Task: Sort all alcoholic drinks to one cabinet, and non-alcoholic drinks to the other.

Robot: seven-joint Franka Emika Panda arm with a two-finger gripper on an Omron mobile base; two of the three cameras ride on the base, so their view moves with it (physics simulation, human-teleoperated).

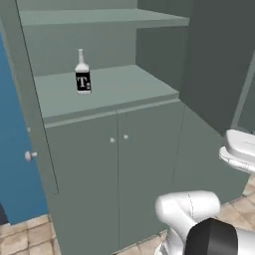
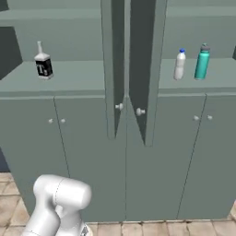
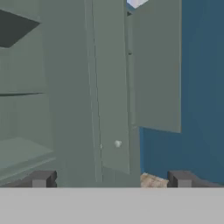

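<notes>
Three bottles stand near shelf edges — black-labelled bottle [image 2: 43, 65] apart, white bottle [image 2: 179, 65] beside teal bottle [image 2: 202, 62] — hand [image 3: 111, 179] open.

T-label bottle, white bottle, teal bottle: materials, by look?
T-label bottle: likely clear glass, pale see-through neck above a black label. White bottle: probably plastic, opaque matte white, blue cap. Teal bottle: metal or plastic, can't tell; solid smooth teal, grey cap.

the cabinets [image 2: 92, 152] were grey-green. the clear bottle [image 2: 43, 62] had a black label with a white "t". the white bottle [image 2: 179, 64] had a blue cap. the teal bottle [image 2: 202, 62] had a grey cap. the wall [image 1: 12, 164] was blue, the floor [image 1: 25, 241] tan tiles.
</notes>
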